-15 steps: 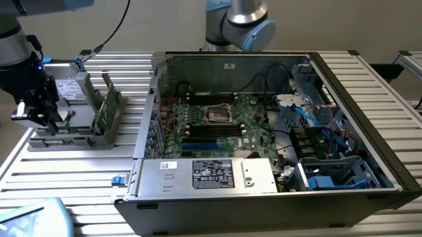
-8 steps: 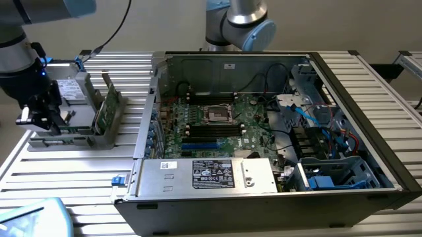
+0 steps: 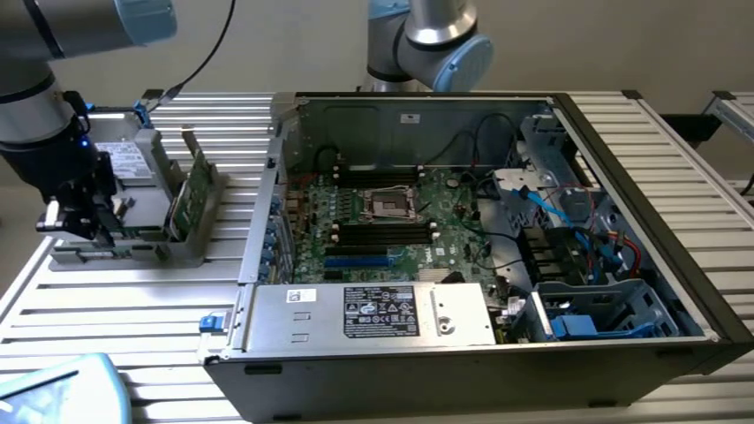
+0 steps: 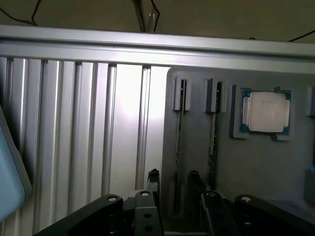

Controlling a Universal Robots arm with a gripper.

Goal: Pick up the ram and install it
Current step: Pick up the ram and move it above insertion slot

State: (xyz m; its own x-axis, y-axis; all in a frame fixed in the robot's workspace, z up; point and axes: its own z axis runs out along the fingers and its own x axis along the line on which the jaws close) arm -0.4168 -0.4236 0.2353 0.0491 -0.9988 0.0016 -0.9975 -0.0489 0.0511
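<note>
Seen edge-on, the ram point(image 4: 178, 142) is a thin dark stick standing in a slot of the grey holder point(image 4: 256, 172). A second like stick point(image 4: 212, 142) stands in the neighbouring slot. My gripper point(image 4: 174, 181) hangs just above the holder, open, its two black fingertips point(image 4: 153, 178) straddling the line of the first stick without touching it. In the exterior view my gripper point(image 3: 94, 231) is over the holder point(image 3: 154, 252) at the exterior view's left, and the open computer case point(image 3: 659, 265) with its motherboard point(image 3: 389, 221) lies to the right.
A wider green card point(image 3: 189, 190) stands upright in the holder. A square silver processor chip point(image 4: 266, 112) sits in its recess. A second arm's base point(image 3: 425, 40) rises behind the case. A teal object point(image 3: 59, 389) lies at the slatted table's point(image 4: 98, 137) corner.
</note>
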